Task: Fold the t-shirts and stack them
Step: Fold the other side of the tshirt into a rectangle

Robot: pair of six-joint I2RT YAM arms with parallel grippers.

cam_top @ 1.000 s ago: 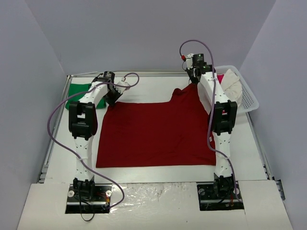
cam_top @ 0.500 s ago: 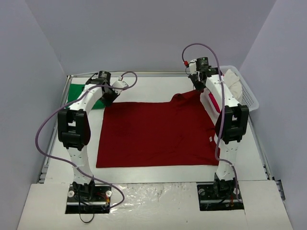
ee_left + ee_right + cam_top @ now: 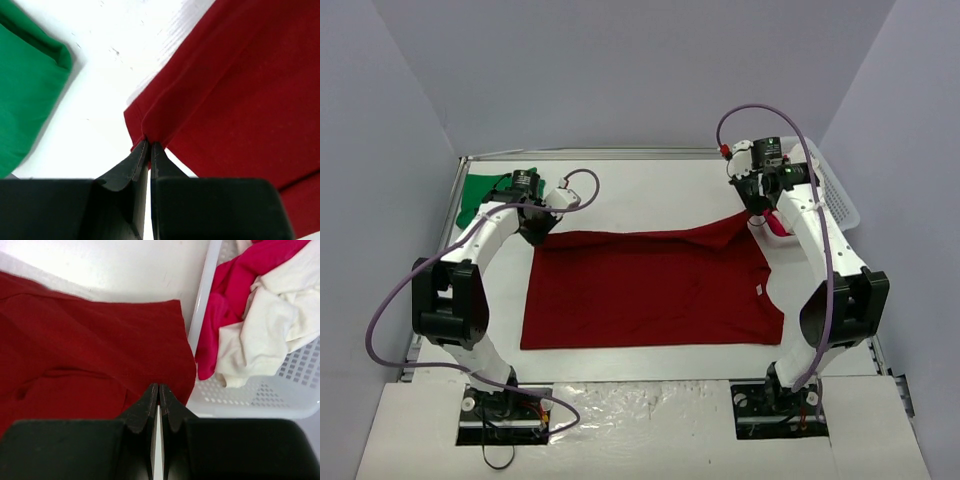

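The dark red t-shirt (image 3: 650,295) lies spread across the middle of the white table, its far edge lifted and drawn toward me. My left gripper (image 3: 534,230) is shut on its far left corner, and in the left wrist view the fingertips (image 3: 149,143) pinch a fold of the red cloth (image 3: 240,90). My right gripper (image 3: 758,208) is shut on the far right corner, where the cloth rises to it. In the right wrist view its jaws (image 3: 158,387) close on the red cloth (image 3: 100,350). The green t-shirt (image 3: 480,192) lies folded at the far left, also seen as green cloth (image 3: 25,90).
A white mesh basket (image 3: 842,200) stands at the far right edge, partly behind my right arm. Its wall (image 3: 250,400) is close beside my right gripper, with white cloth (image 3: 265,330) and pink cloth (image 3: 235,285) inside. Grey walls enclose the table.
Both grippers have pulled the red shirt's far edge toward me, shortening the spread cloth. Both arms' elbows have swung outward and lower.
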